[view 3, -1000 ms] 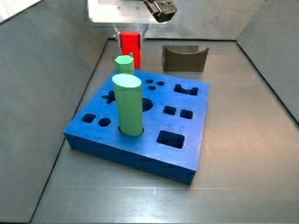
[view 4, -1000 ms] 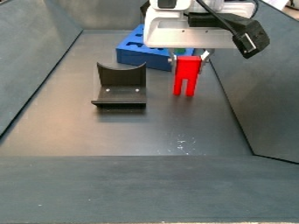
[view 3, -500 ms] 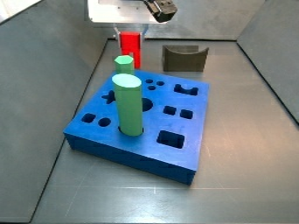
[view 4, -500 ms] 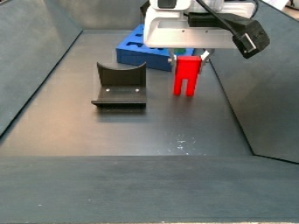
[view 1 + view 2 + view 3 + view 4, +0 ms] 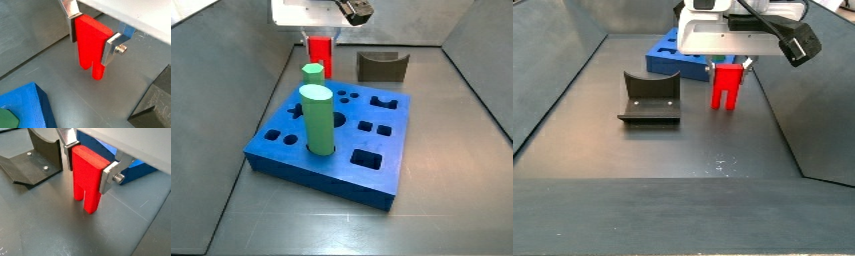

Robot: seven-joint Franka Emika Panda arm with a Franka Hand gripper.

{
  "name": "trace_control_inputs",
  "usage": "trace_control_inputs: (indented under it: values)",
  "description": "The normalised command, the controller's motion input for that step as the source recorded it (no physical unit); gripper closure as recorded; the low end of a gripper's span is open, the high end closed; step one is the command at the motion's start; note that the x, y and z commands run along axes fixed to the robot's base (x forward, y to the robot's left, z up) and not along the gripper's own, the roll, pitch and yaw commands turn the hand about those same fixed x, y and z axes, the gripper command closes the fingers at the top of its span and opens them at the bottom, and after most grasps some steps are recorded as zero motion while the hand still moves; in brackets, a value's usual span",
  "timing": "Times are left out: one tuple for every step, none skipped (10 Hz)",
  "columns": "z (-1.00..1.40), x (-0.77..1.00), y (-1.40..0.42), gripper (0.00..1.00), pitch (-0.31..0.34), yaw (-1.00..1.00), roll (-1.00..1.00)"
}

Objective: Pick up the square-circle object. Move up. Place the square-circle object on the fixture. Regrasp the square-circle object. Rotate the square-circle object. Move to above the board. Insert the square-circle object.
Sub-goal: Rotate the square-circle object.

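While the claw (image 5: 88, 169) hangs over the dark floor behind the blue board (image 5: 338, 140), its two flat silver fingers (image 5: 112, 48) press against opposite faces of the red peg (image 5: 87, 178), holding it upright. In both wrist views the blocky square part of the peg sits between the plates and the narrower two-pronged end points down toward the floor. Whether the prongs touch the floor cannot be told from the wrist views; in a side view the peg's (image 5: 727, 85) lower end appears to stand on or just above the floor.

In a side view the peg (image 5: 319, 50) shows just beyond the far edge of the board, behind the shorter green cylinder (image 5: 313, 73), under the white body of the claw. The taller green cylinder (image 5: 317, 120) stands nearer the middle of the board.

The dark fixture (image 5: 648, 97) with its curved notch stands on the floor to the left of the peg in the other side view, apart from it, and the board (image 5: 676, 56) lies beyond both. In a wrist view the fixture (image 5: 33, 155) shows near the held peg without touching it.
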Motion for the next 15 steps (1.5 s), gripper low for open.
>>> trace_control_inputs:
  values:
    - [-0.03, 0.0, -0.01, 1.0, -0.018, 0.03, 0.2]
    - [-0.03, 0.0, -0.01, 1.0, -0.018, 0.03, 0.2]
    - [-0.03, 0.0, -0.01, 1.0, -0.018, 0.03, 0.2]
    - [-0.03, 0.0, -0.01, 1.0, -0.018, 0.03, 0.2]
    - [-0.03, 0.0, -0.01, 1.0, -0.018, 0.03, 0.2]
    - [-0.03, 0.0, -0.01, 1.0, -0.018, 0.03, 0.2]
    - [-0.03, 0.0, -0.01, 1.0, -0.018, 0.03, 0.2]
    - [-0.03, 0.0, -0.01, 1.0, -0.018, 0.03, 0.2]
    - [-0.03, 0.0, -0.01, 1.0, -0.018, 0.03, 0.2]
    - [-0.03, 0.0, -0.01, 1.0, -0.018, 0.03, 0.2]
    - [-0.03, 0.0, -0.01, 1.0, -0.018, 0.03, 0.2]
    - [-0.03, 0.0, -0.01, 1.0, -0.018, 0.03, 0.2]
    - [-0.03, 0.0, -0.01, 1.0, -0.018, 0.03, 0.2]
    - [-0.03, 0.0, -0.01, 1.0, -0.018, 0.03, 0.2]
    - [-0.03, 0.0, -0.01, 1.0, -0.018, 0.03, 0.2]
